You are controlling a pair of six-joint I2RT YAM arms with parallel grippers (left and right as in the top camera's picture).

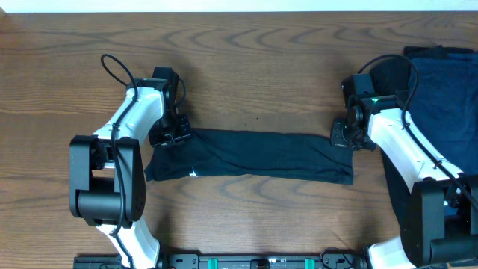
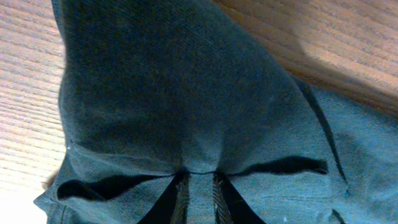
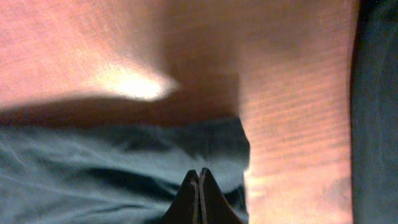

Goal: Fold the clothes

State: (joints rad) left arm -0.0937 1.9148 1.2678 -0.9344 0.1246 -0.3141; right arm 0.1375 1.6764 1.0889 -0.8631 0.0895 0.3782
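Observation:
A black T-shirt lies across the middle of the wooden table as a long folded strip, with a small white label near its left end. My left gripper is at the strip's far left corner. In the left wrist view its fingers are shut on a fold of the dark cloth, which bunches up in front of them. My right gripper is at the far right corner. In the right wrist view its fingers are pressed together above the cloth's edge.
A pile of dark clothes, black and navy, lies at the table's right side under the right arm; it also shows at the right edge of the right wrist view. Bare wooden table lies behind the strip.

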